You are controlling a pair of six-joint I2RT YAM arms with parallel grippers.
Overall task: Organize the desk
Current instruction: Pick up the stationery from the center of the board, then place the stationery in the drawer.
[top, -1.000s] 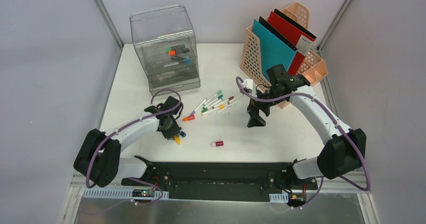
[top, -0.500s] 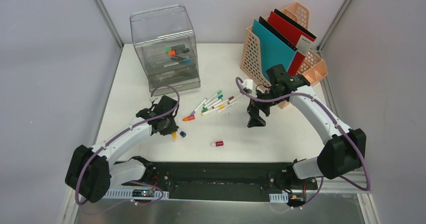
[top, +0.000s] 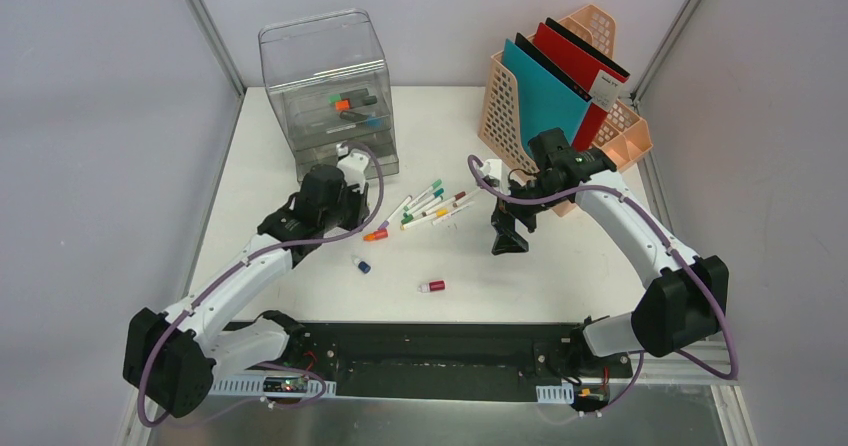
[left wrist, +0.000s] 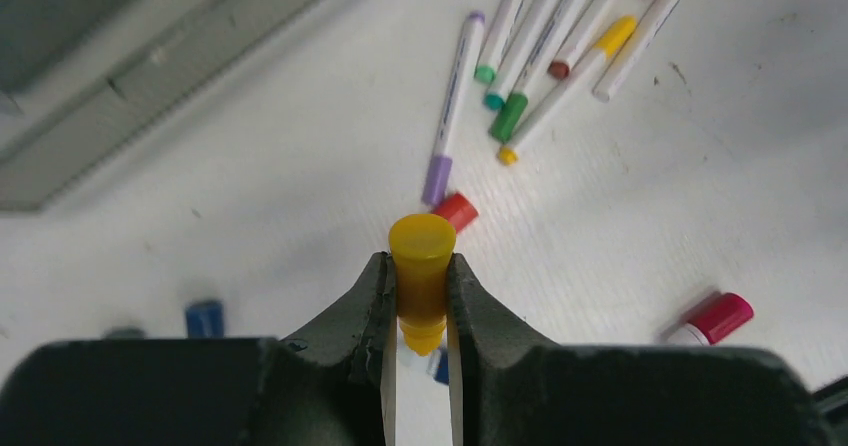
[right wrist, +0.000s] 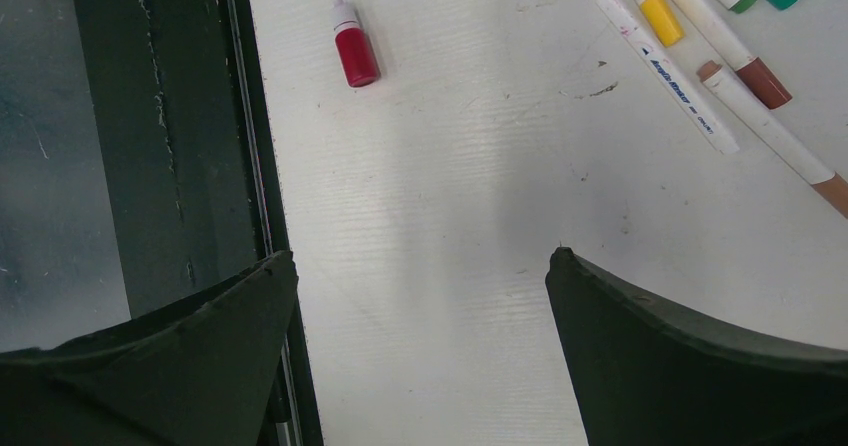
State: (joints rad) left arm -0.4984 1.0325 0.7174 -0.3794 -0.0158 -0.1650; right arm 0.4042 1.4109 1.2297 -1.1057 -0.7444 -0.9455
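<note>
White desk [top: 560, 266] between grey walls [top: 100, 116], left gripper [left wrist: 420, 266] pinching yellow cylinder [left wrist: 421, 241], right gripper [right wrist: 422, 256] spread wide

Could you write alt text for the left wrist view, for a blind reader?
The left gripper has its jaws closed on a small yellow cylinder above the white desk. Beyond it lie loose markers, with a small red bottle at the right and a small blue item at the left.

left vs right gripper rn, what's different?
The left gripper is shut on a small yellow piece; the right gripper is wide open and empty. The left is near the clear drawer unit, the right by the peach file basket. Both are above the desk.
</note>
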